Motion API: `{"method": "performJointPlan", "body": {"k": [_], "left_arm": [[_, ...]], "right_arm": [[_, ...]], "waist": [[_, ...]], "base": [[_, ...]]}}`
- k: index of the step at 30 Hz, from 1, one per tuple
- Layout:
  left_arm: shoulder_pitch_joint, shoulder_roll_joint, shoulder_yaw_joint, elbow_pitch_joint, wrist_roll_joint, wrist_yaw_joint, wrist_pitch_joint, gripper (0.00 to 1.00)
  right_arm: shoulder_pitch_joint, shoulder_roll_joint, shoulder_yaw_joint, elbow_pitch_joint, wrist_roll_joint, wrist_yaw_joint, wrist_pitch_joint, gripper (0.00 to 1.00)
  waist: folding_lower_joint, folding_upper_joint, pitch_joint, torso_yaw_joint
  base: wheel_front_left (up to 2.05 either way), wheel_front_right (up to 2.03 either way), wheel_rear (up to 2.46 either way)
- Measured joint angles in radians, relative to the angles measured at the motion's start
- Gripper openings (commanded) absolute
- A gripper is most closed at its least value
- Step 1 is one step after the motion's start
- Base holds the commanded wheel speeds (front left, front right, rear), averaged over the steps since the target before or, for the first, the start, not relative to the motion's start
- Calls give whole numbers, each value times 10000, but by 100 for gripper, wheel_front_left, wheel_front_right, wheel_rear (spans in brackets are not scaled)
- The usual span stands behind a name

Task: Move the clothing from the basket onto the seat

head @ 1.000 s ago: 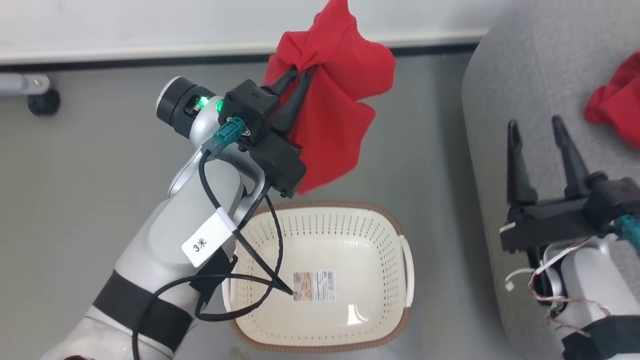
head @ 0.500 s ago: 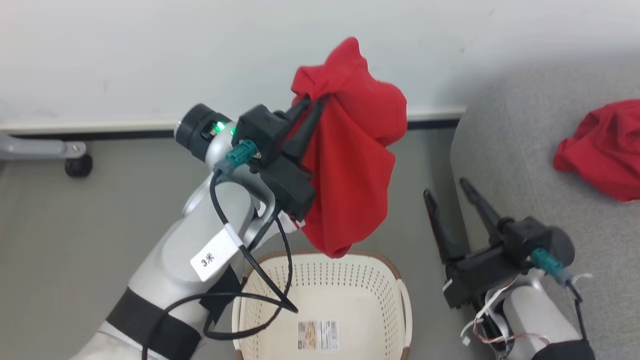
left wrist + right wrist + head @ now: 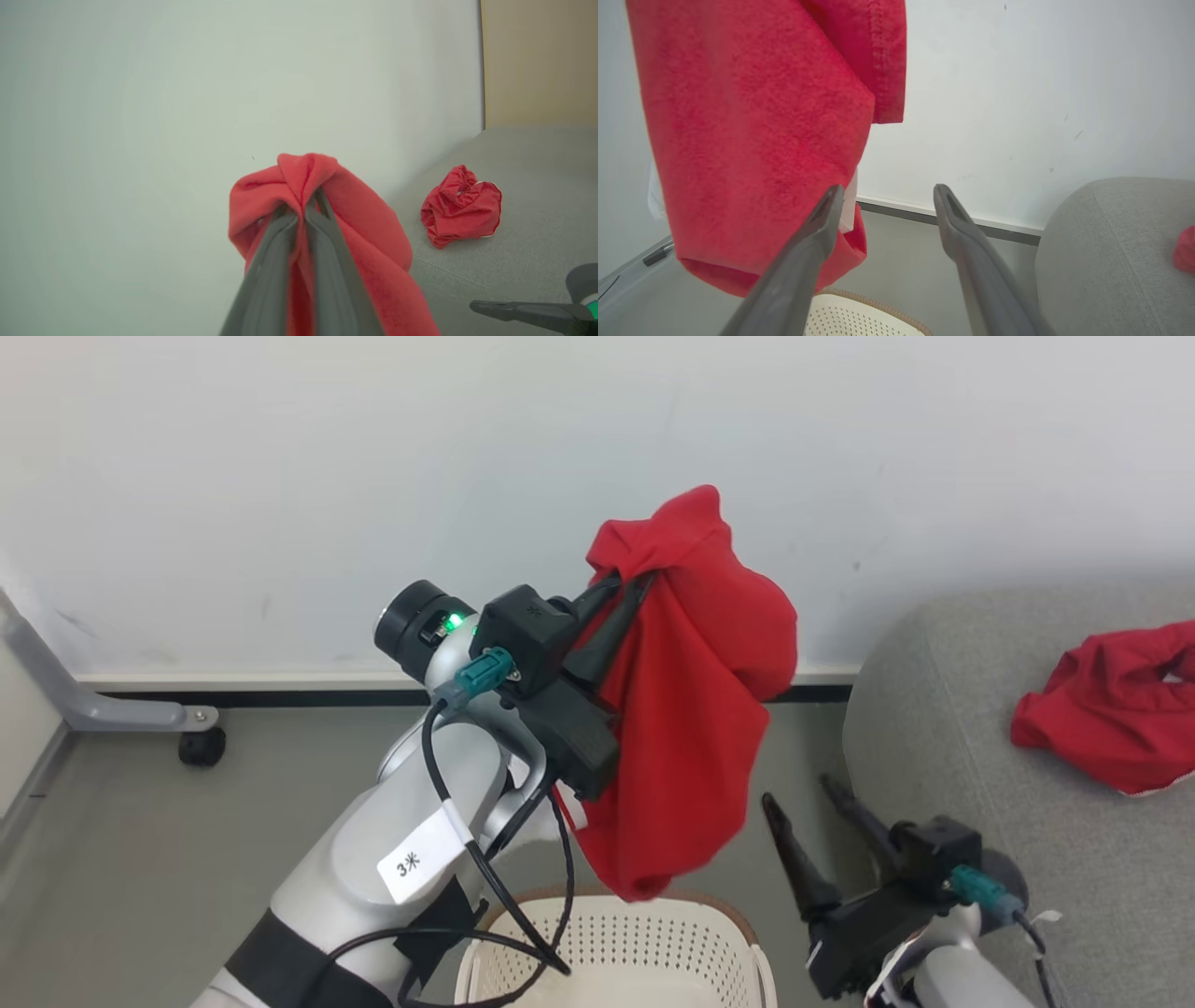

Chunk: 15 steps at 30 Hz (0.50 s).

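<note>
Two soft red fabric garments are shown, and one of them, the hanging red garment (image 3: 691,709), is pinched near its top between the closed dark fingers of the left gripper (image 3: 633,581), with the rest draped down in loose folds. Compared with a second ago, the head camera has been tilted upward, so more of the plain white wall (image 3: 280,476) is seen and the oval cream perforated plastic basket (image 3: 653,943) is cut off at the bottom edge; that shift is not a move of the things. What has truly changed is that the hanging red garment has been carried a little nearer to the large grey upholstered seat (image 3: 943,821), with its lowest fold just over the basket's brown rim. Nothing red is seen in the part of the basket that shows. The right gripper (image 3: 796,791), its fingers spread apart and empty, has been drawn back from the seat and is now found over the grey floor (image 3: 187,859) between basket and seat. The other, crumpled red garment (image 3: 1111,719) is already laid on the seat. It is judged that the last piece is in transit, and that only a handover to the right gripper, the carry across and the release are left. The right gripper lies close below the cloth's likely path and could be brushed by the trailing hem. A black cable (image 3: 427,751) is looped from the left forearm over the basket. A grey metal leg with a black castor (image 3: 201,747) is seen well apart at the left, by the wall.
</note>
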Motion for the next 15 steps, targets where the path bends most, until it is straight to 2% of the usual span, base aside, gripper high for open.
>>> {"method": "performJointPlan", "body": {"k": [7, 15], "left_arm": [[164, -17, -314, -725, -107, -4, 276, 0], [365, -12, -523, -1440, -253, -63, 612, 0]], "right_arm": [[46, -489, 2345, -374, 1411, 2, 0, 100], [-448, -1310, 4025, -1089, 2895, 0, 2, 100]], "waist": [[1, 0, -451, 343], [1, 2, -639, 747]], "base": [[0, 0, 0], [0, 0, 0]]}}
